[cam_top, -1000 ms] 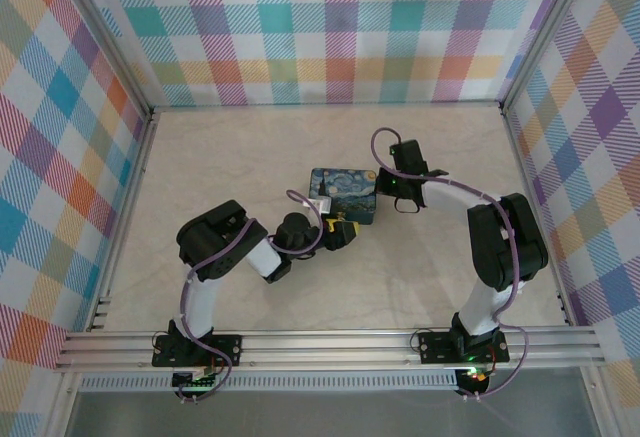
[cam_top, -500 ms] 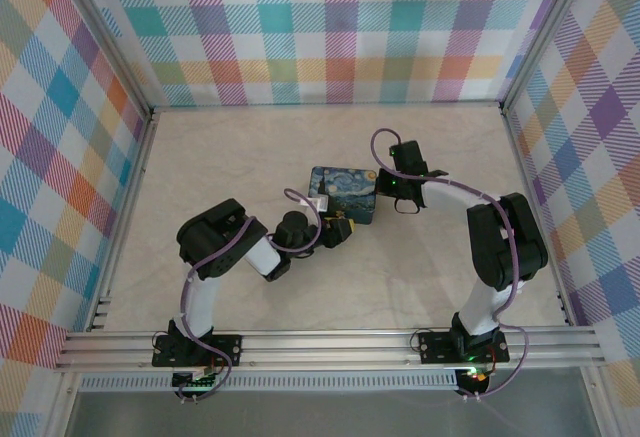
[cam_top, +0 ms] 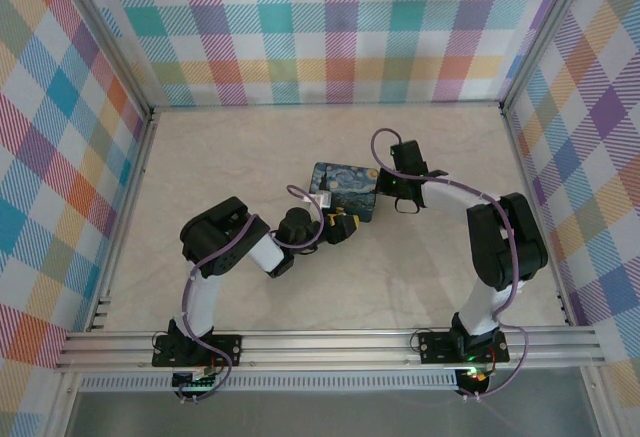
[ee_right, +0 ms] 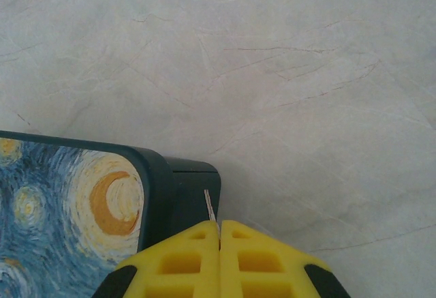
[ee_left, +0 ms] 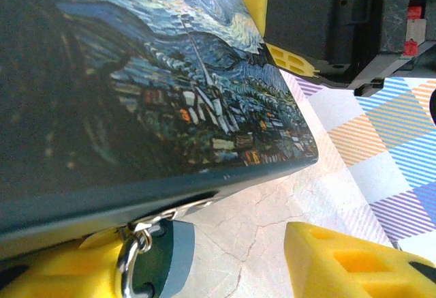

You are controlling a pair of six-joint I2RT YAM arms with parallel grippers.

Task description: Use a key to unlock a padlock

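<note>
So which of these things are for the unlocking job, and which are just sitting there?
For the job:
painted box
metal ring with a dark green piece at the box's edge (lock or key, cannot tell)
open left end effector
shut right end effector

Just there:
marble tabletop
checked walls

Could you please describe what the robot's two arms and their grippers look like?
The left arm and right arm both have chunky black joints joined by white links, and a thin purple cable loops along each. The left gripper and right gripper have black bodies and yellow fingers with rectangular recesses moulded into them.
</note>
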